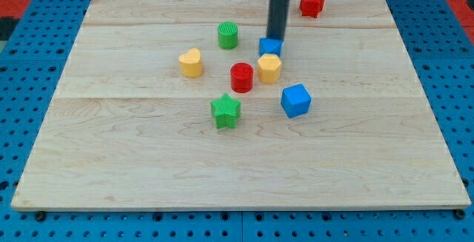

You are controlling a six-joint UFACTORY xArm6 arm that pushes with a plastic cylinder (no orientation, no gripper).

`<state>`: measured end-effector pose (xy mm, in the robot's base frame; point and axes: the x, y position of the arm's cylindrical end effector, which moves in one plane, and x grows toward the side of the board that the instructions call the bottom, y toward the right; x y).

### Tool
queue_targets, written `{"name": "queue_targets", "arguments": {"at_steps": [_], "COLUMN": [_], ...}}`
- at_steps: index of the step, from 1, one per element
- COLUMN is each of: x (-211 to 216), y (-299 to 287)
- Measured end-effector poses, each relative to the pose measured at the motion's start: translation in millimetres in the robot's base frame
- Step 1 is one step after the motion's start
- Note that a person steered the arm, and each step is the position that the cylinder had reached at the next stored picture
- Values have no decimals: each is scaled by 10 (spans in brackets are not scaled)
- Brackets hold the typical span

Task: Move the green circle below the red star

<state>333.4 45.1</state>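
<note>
The green circle [228, 35] stands on the wooden board in the upper middle of the view. The red star [312, 3] sits near the board's top edge, to the right. The dark rod comes down from the view's top, and my tip [275, 39] rests right at the top of a small blue block [271, 47]. The tip is to the right of the green circle, about one block's width from it, and below-left of the red star.
A yellow heart [191, 63] lies left of centre. A red cylinder [241, 77] and a yellow block [269, 69] sit side by side below the small blue block. A blue cube [295, 100] and a green star [226, 111] lie lower down.
</note>
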Motion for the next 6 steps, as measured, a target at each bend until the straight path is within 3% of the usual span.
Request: {"name": "queue_targets", "arguments": {"at_steps": [2, 3, 4, 6], "x": [368, 233, 8, -370], "y": [-884, -1469, -1502, -690]}}
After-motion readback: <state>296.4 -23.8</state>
